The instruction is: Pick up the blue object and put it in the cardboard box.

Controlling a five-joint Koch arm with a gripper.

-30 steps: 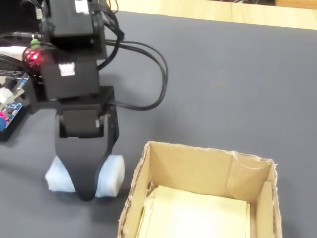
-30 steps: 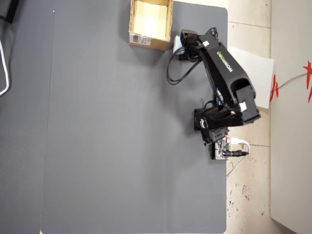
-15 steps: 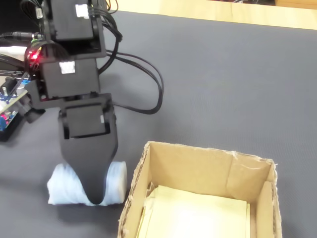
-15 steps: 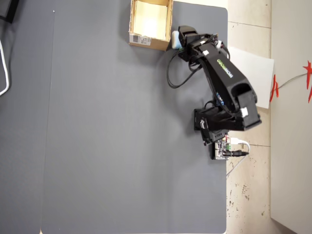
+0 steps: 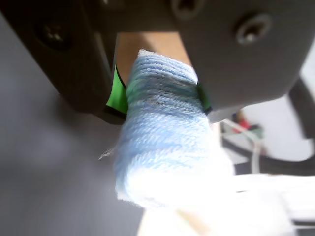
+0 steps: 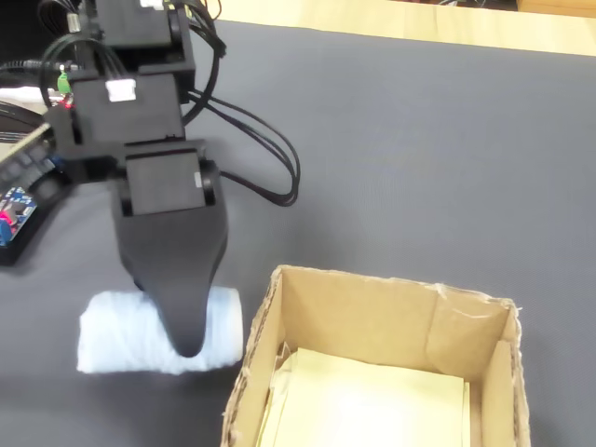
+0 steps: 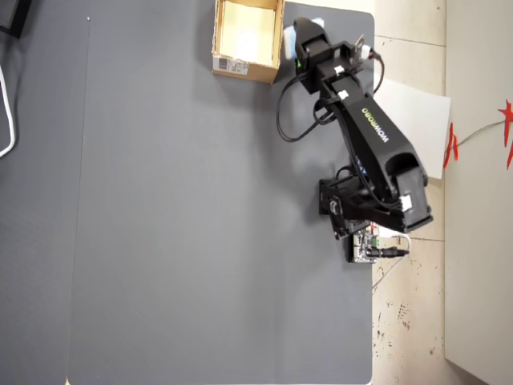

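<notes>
Our fingers (image 5: 115,98) are clamped hard on the blue object (image 5: 165,142), green pads pinching its soft sides. A moment ago the block sat lower under our gripper (image 6: 186,346); now it looks raised a little off the grey mat (image 6: 419,168), just beside the cardboard box (image 6: 372,312), so we judge the grasp made and the carry next. Only the wrist view shows both jaws squeezing; the overhead view alone shows the whole arm (image 7: 365,128) and the box's label (image 7: 232,63).
</notes>
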